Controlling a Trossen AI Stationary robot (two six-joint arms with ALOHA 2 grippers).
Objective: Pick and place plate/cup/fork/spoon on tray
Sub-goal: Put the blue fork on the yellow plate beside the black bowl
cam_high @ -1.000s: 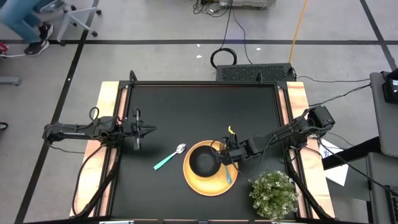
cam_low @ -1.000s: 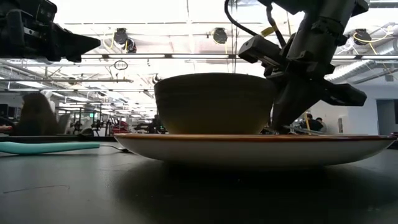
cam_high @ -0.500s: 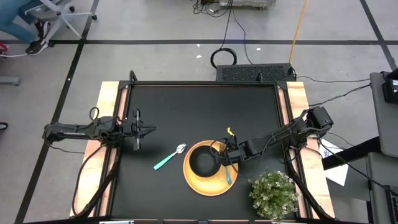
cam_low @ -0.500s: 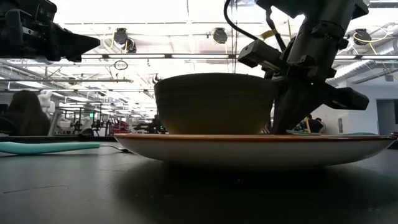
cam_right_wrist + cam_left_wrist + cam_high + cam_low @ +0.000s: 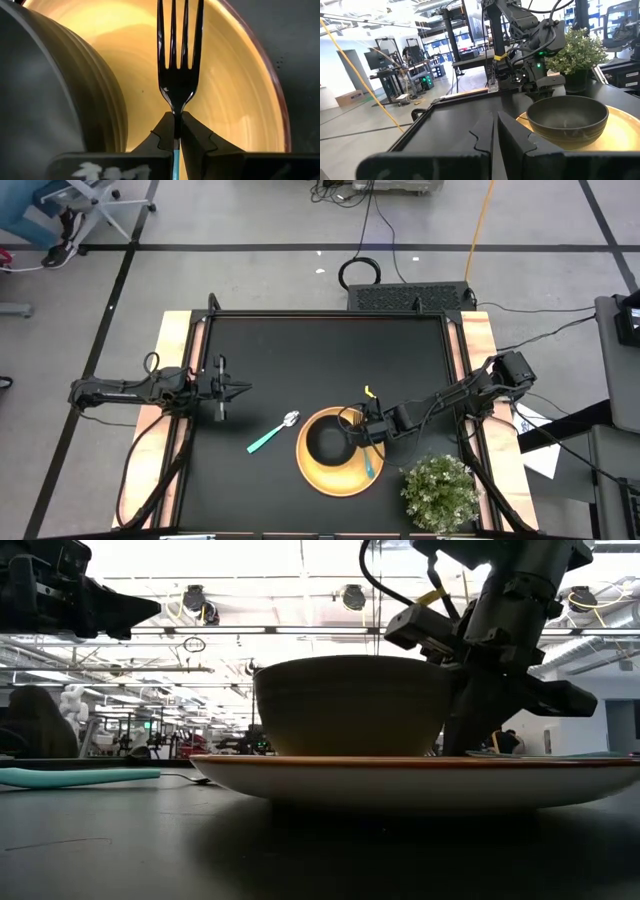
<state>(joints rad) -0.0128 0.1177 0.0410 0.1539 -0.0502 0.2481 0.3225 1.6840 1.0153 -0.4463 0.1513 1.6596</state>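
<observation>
Your right gripper (image 5: 176, 131) pinches the fork (image 5: 178, 60) by its neck over the tray (image 5: 335, 477), beside the cup (image 5: 327, 442). Your left gripper (image 5: 240, 389) waits closed at the table's left edge.

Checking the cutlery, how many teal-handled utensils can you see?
2: the spoon lies on the table left of the tray; the fork is held over the tray by the right gripper.

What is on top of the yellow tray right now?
The cup stands on the tray; the fork, pinched in the right gripper, lies over its right side. The tray's centre under the cup is hidden.
</observation>
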